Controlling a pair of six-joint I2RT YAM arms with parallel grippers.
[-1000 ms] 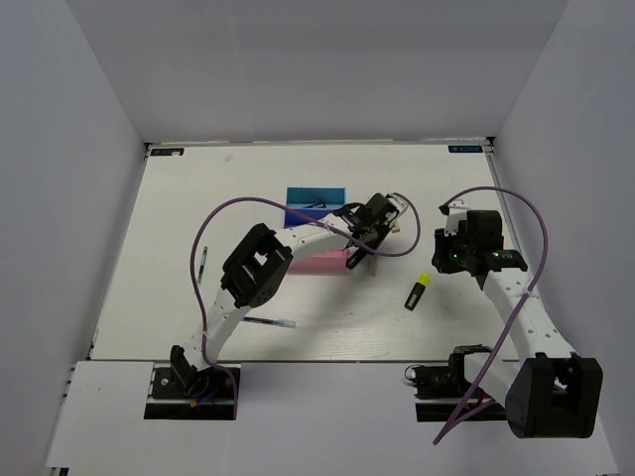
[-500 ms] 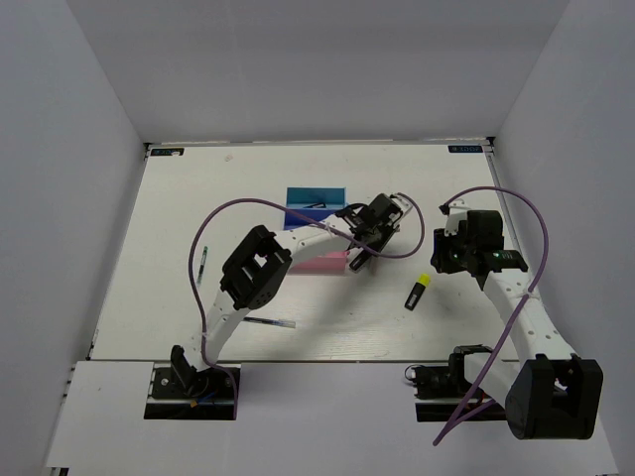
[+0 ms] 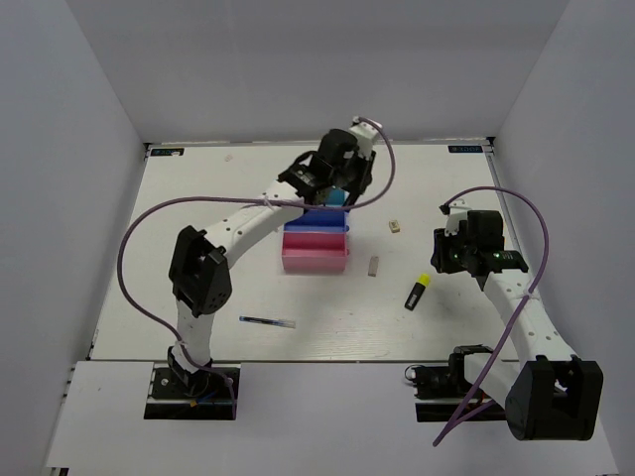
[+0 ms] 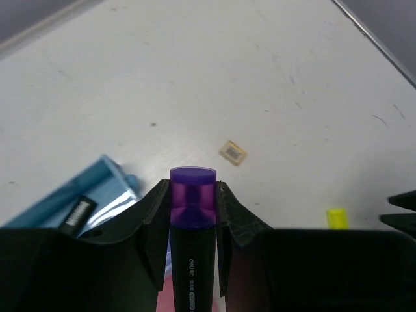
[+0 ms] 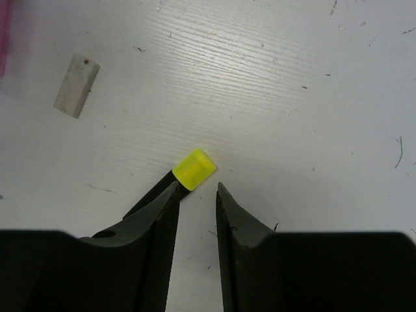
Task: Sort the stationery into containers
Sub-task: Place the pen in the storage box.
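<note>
My left gripper (image 3: 330, 186) is shut on a black highlighter with a purple end (image 4: 192, 208) and holds it over the far end of the row of bins. The row runs teal (image 3: 338, 196), blue (image 3: 316, 220), pink (image 3: 315, 254); the arm hides most of the teal bin. My right gripper (image 5: 196, 188) is open and low over the table, and a yellow-ended highlighter (image 5: 194, 169) lies just off its left fingertip. This highlighter also shows in the top view (image 3: 417, 292). Two beige erasers (image 3: 395, 227) (image 3: 374, 266) lie right of the bins. A thin blue pen (image 3: 268, 320) lies at the near left.
The left arm's links and purple cable arch over the table's left half. The teal bin's corner (image 4: 78, 201) and one eraser (image 4: 233, 152) show in the left wrist view. The pink bin's edge (image 5: 3, 32) and the other eraser (image 5: 77, 85) show in the right wrist view.
The left arm has swung from right of the bins to the far side above the teal bin, uncovering the two erasers. The right arm has not moved.
</note>
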